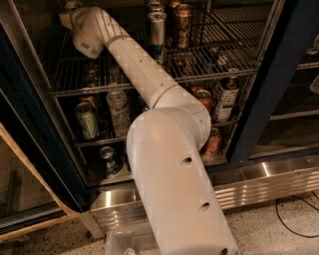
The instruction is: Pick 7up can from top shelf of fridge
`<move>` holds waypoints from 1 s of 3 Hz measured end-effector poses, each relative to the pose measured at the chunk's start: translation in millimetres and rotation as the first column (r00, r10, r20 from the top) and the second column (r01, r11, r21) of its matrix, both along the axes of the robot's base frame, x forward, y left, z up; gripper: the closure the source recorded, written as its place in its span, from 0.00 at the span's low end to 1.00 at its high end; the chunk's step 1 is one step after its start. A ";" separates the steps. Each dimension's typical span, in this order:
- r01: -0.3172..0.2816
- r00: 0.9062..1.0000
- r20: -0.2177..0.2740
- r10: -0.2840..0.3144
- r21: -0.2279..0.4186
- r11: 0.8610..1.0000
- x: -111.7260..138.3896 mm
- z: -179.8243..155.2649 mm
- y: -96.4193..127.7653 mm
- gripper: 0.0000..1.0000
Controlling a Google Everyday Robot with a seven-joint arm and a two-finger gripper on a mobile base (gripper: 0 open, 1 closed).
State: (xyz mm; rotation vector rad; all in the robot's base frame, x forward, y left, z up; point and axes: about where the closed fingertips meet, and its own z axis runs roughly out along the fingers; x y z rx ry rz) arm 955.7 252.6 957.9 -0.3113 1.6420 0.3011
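My gripper is at the far upper left of the fridge, just over the left end of the top shelf, a wide chrome wire rack. The white wrist covers most of the gripper. The 7up can is hidden behind the wrist or lies past the frame's top edge. A tall slim silver-and-blue can and a brown can stand on the same shelf, right of my arm.
Lower racks hold a green can, a water bottle, a red can, a dark bottle, an orange can and a blue can. A dark door post stands right. The ribbed steel base runs below.
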 end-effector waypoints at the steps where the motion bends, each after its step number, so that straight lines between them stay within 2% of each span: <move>1: 0.000 1.000 0.000 0.000 0.000 1.000 0.0 0.0 0.0 0.00; 2: 0.000 1.000 0.000 0.000 0.000 1.000 0.0 0.0 0.0 0.00; 3: 0.000 1.000 0.000 0.000 0.000 1.000 0.0 -0.1 0.0 0.19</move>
